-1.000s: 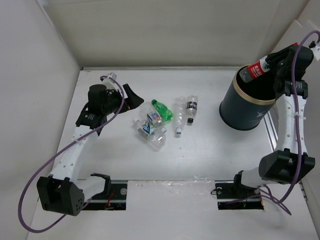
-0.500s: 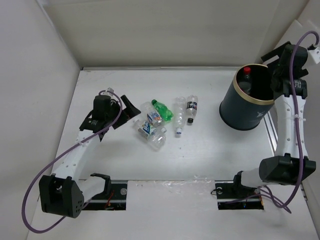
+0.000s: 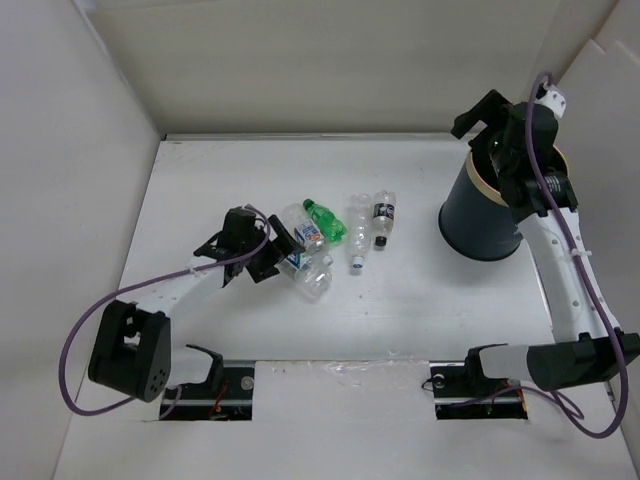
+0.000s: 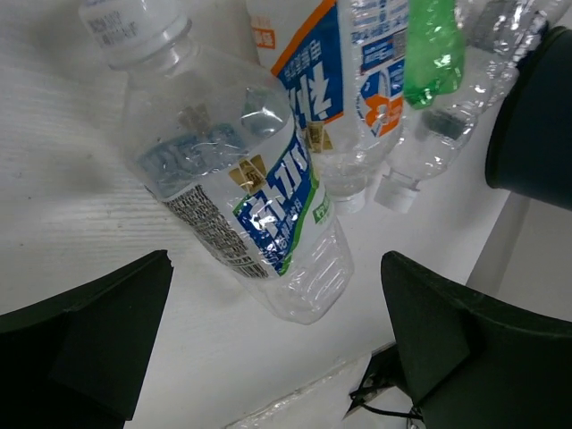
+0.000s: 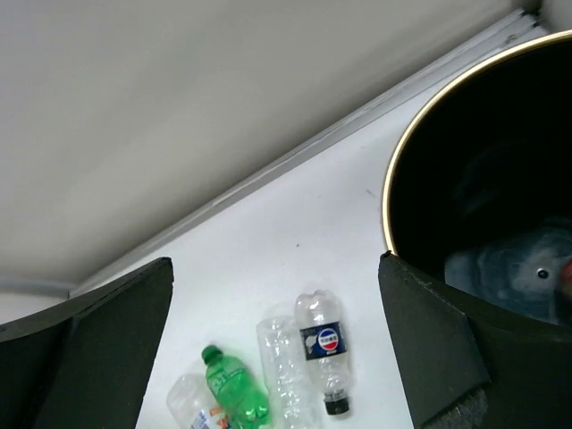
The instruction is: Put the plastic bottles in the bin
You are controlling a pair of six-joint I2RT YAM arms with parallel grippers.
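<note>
Top view: five or six plastic bottles lie in a loose cluster on the table [image 3: 200, 180], left of centre of frame. The bin [image 3: 480, 225] stands upright at the right. The left gripper [image 3: 278, 247] sits low at the cluster's left edge. In the left wrist view its jaws stand wide apart, one finger in each lower corner of the frame. A clear bottle with a blue label [image 4: 268, 201] lies between them on its side, white cap toward the upper left; I see no pad touching it. Just behind it lie a bottle with an orange-and-blue label [image 4: 331, 71] and the green bottle [image 4: 433, 49]. The right gripper [image 3: 487, 118] hangs above the bin's far rim, jaws spread and holding nothing. In the right wrist view the gold rim and black inside fill the right side, with a pale shape at the bottom that I cannot identify. At lower centre of that view lie the green bottle, a crumpled clear one [image 5: 281, 366] and a black-labelled one [image 5: 323, 344].
</note>
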